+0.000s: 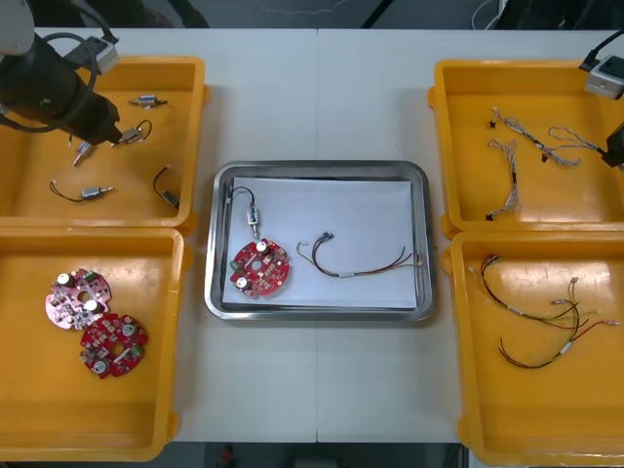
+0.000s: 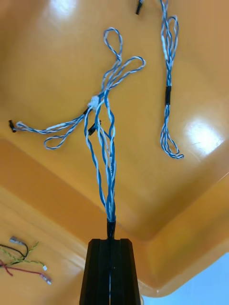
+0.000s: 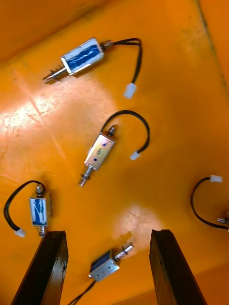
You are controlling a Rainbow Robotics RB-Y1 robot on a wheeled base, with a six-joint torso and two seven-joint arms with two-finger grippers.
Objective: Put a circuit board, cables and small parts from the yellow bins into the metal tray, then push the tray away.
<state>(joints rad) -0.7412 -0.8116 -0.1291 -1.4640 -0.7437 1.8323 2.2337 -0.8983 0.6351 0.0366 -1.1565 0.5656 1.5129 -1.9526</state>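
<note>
Front view: a light desk [image 1: 317, 97] carries a metal tray [image 1: 322, 168] at centre, white inside. A round red circuit board [image 1: 259, 267] lies at its 7 o'clock, a small metal part [image 1: 253, 216] at 10 and a thin cable [image 1: 361, 268] at 4. Beyond the desk's 12 o'clock edge the room is dark.

The left claw [image 3: 109, 233], fingers apart, hangs over the 10 o'clock yellow bin [image 1: 146, 61], with loose metal parts [image 3: 100, 152] below it. The right claw [image 2: 110, 240], cut off at the front view's 2 o'clock edge, is clamped on a twisted blue and white cable [image 2: 102, 143] whose loops reach across the 2 o'clock yellow bin [image 1: 546, 88].
</note>
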